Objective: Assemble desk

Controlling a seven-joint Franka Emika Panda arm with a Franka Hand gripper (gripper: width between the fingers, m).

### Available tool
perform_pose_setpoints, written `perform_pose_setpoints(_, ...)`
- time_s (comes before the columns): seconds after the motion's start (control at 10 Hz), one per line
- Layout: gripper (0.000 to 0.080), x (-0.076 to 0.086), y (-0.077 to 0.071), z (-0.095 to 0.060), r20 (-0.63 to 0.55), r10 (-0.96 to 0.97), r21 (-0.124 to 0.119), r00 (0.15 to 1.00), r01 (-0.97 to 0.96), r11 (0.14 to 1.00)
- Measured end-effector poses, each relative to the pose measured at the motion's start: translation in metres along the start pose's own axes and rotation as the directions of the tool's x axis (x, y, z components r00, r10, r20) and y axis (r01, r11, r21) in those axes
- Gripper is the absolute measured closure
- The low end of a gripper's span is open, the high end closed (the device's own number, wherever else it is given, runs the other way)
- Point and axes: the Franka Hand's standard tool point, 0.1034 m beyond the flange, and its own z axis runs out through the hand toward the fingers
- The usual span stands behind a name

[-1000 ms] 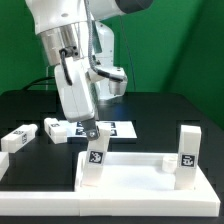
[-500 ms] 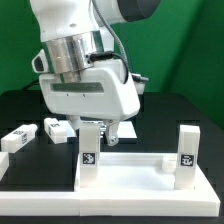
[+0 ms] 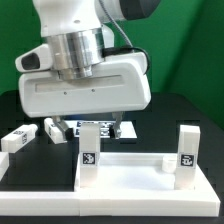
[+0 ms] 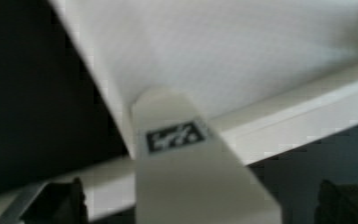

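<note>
Gripper (image 3: 90,125) turned square, fingers (image 4: 59,200) spread wide, straddling upright leg (image 3: 90,150)

White glossy arm (image 3: 70,20), silver ribbed wrist collar (image 3: 78,52), wide boxy white gripper (image 3: 88,125) (black cable (image 3: 127,48) behind); dark fingertips (image 4: 55,203) blurry in wrist view.

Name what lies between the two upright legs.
Exterior view: the desk top's rim, from that view's left upright leg to its right upright leg, and a small white cylinder next to the right one.
</note>
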Motion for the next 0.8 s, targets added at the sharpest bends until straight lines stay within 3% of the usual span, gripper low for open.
perform_pose_setpoints(0.2, 0.0165, -0.0011, -0.0013, 0.0010, 0.002, 0.047, 0.012, 0.999, -0.047, 0.999)
perform_pose_setpoints(0.4, 0.0488, -0.0010, 0.0011, 0.0010, 0.003, 0.146, 0.013, 0.989, -0.146, 0.989)
perform_pose_setpoints(0.6, 0.0491, -0.0007, 0.0026, 0.0007, 0.002, 0.285, 0.017, 0.959, -0.285, 0.958)
perform_pose_setpoints(0.8, 0.0495, -0.0027, 0.0046, -0.0005, 0.001, 0.616, 0.048, 0.788, -0.615, 0.787)
